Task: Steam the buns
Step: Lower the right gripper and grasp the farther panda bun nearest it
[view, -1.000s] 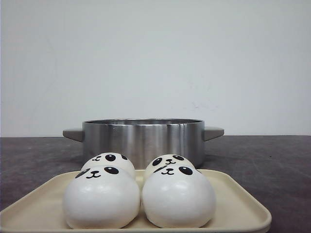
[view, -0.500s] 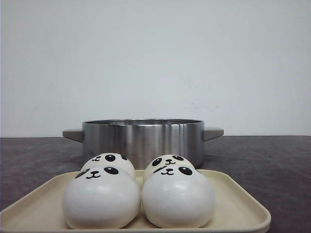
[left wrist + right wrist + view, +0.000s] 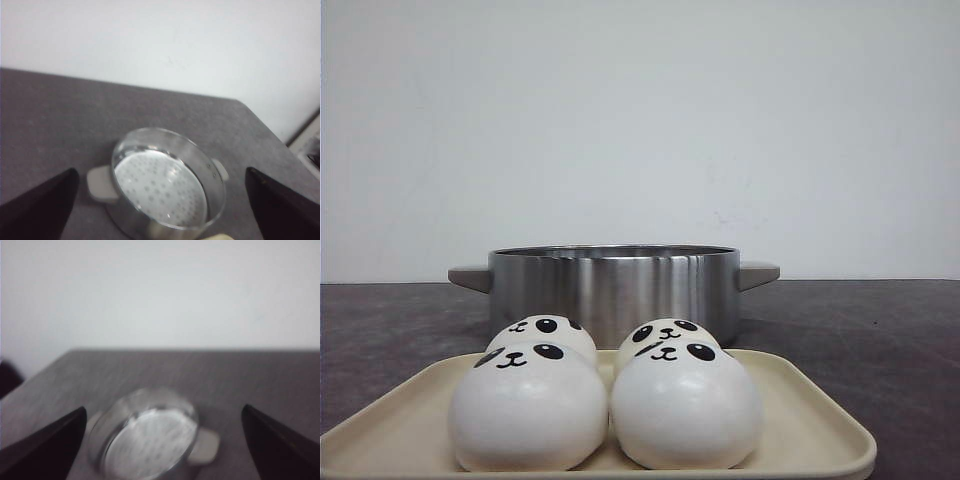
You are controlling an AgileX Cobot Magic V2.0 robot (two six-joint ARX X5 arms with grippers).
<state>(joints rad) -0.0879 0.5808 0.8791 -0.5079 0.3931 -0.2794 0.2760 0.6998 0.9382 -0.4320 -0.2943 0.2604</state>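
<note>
1. While neither arm shows in the front view, both wrist cams look down on the pot (image 3: 167,192) from above and well apart; left hand (image 3: 160,210) fingers (image 3: 37,205) spread wide, nothing between them.
2. Buns: four on the tray (image 3: 800,420), nearest the robot. Front-left bun (image 3: 528,408) and front-right bun (image 3: 686,405) touch; rear-left bun (image 3: 545,330) and rear-right bun (image 3: 665,332) sit just behind, tight 2x2.
3. Pot stands just behind the tray on the table (image 3: 880,320), handles out left and right, rim open. Perforated steamer plate (image 3: 160,190) visible inside, no buns in it.
4. Right hand (image 3: 162,450) fingers (image 3: 280,445) also spread, empty; view is blurred.
5. Key relation: buns lie below and on the robot's side of both hands, outside both wrist views. Buns are round, so no long axis to align to. Judgement: left arm is nearer the left pair, right arm the right pair; neither clearly closer overall. Nothing on the table moved yet, task at start.
</note>
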